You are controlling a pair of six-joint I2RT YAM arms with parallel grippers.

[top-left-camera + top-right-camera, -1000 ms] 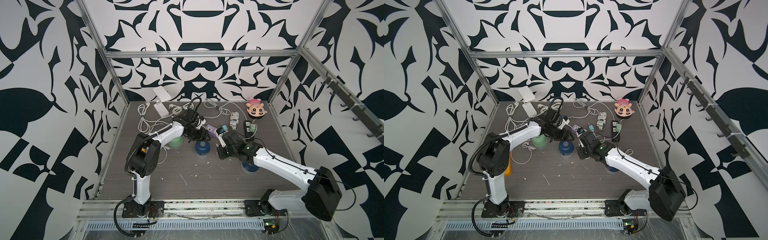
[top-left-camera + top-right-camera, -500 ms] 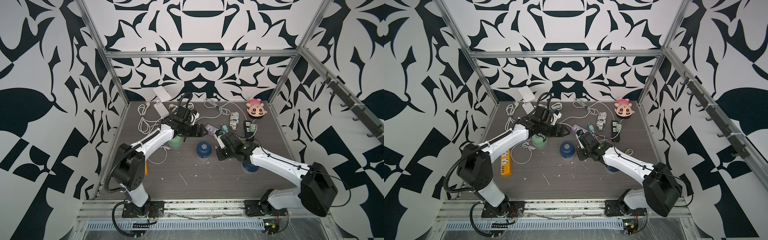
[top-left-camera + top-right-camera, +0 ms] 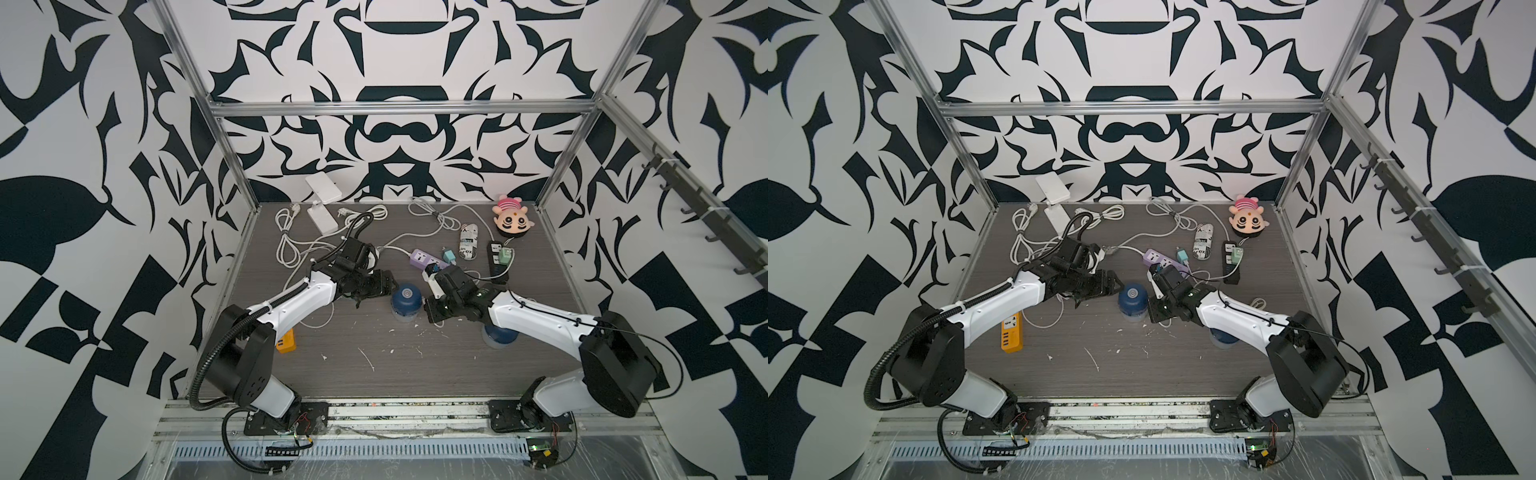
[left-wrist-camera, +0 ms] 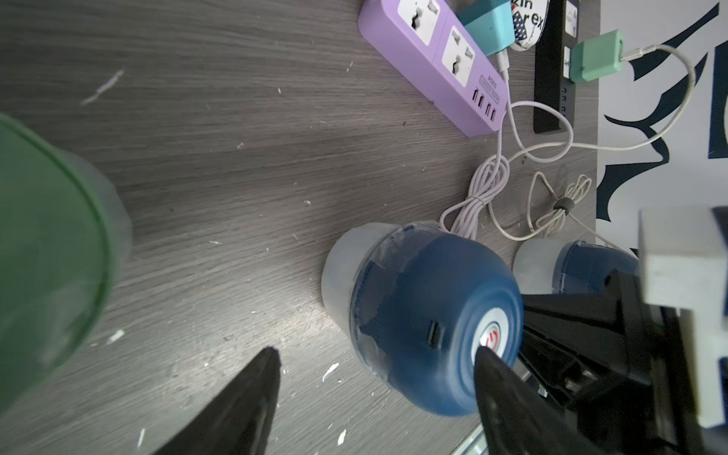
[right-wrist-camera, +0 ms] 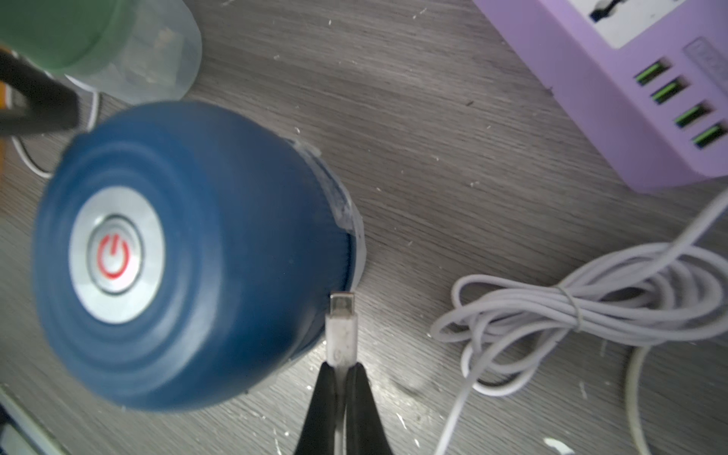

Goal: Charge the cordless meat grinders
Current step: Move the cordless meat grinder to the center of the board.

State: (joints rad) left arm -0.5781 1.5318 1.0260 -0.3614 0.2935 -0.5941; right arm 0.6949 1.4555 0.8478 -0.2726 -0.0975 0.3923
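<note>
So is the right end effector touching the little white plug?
Touching. The right wrist view shows the right end effector shut on the white plug, with both black fingers pressed against its sides and no gap.

Mid-table, a grinder (image 3: 404, 300) stands between my left gripper (image 4: 374, 351) and right gripper (image 5: 340, 366), the held plug (image 5: 342, 315) just beside it. A second grinder (image 3: 498, 334) sits under my right forearm, with a power strip (image 3: 424, 258) behind the first.

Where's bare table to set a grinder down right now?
Bare, but for crumbs: the table's front, between the orange strip and the right arm's base, before the middle navy grinder. Crowded: white cables at back left, purple strip and the right gripper with its plug.
</note>
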